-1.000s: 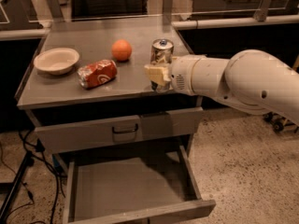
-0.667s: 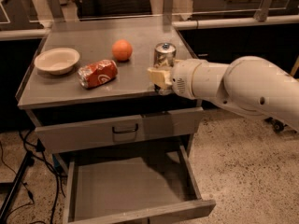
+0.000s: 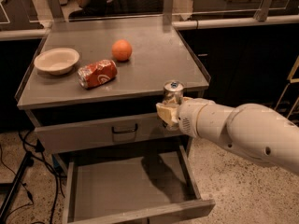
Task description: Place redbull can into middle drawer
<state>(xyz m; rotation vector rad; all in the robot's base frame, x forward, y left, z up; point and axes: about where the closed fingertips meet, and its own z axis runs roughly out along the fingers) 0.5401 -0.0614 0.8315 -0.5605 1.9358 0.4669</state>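
The redbull can (image 3: 173, 93), slim and silver with a shiny top, is held upright in my gripper (image 3: 168, 112), which is shut on its lower half. It hangs off the countertop's front right edge, above the open middle drawer (image 3: 126, 185). The drawer is a wide grey tray with a bare floor, pulled out below a closed drawer front with a dark handle (image 3: 124, 129). My white arm (image 3: 233, 127) reaches in from the right.
On the grey countertop (image 3: 154, 59) lie a red-orange soda can on its side (image 3: 97, 73), an orange fruit (image 3: 121, 50) and a white bowl (image 3: 57, 60). Black cables (image 3: 28, 171) trail on the floor at left.
The gripper has carried the redbull can off the countertop, forward and down past its front edge, over the open drawer. The view has not shifted.
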